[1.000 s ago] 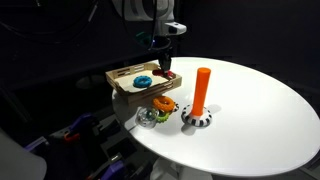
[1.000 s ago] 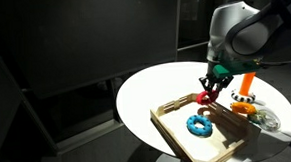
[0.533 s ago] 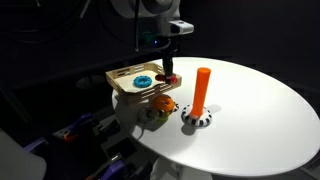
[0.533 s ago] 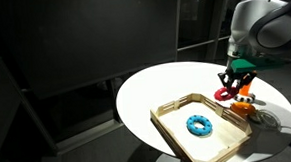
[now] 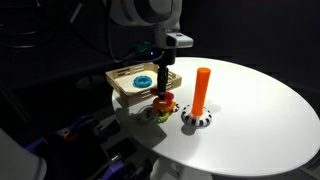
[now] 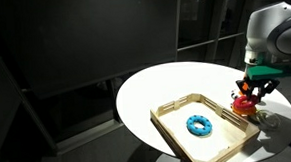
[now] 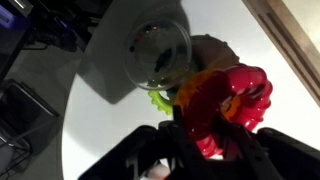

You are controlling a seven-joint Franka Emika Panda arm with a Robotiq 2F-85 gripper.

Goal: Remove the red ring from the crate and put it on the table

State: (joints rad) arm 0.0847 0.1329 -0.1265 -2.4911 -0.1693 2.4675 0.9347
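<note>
The red ring (image 7: 246, 95) is clamped in my gripper (image 7: 205, 140), which is shut on it. In both exterior views the gripper (image 5: 163, 86) (image 6: 254, 86) hangs just outside the crate's near side. It holds the red ring (image 5: 163, 97) (image 6: 249, 99) low over a small pile of toys on the table (image 5: 250, 110) (image 6: 151, 91). The crate (image 5: 122, 88) (image 6: 179, 139) is a shallow light wooden tray; only a blue ring (image 5: 143, 79) (image 6: 198, 125) lies in it. The crate's edge (image 7: 298, 40) shows at the top right of the wrist view.
An orange ring (image 7: 197, 88), a green toothed piece (image 7: 160, 99) and a clear glass bowl (image 7: 158, 52) lie right under the gripper. A tall orange peg (image 5: 202, 88) on a striped base (image 5: 197, 120) stands beside them. The table edge is close to the bowl.
My gripper has carried the red ring away from over the crate, past its side, and lowered it over the toys beside the crate.
</note>
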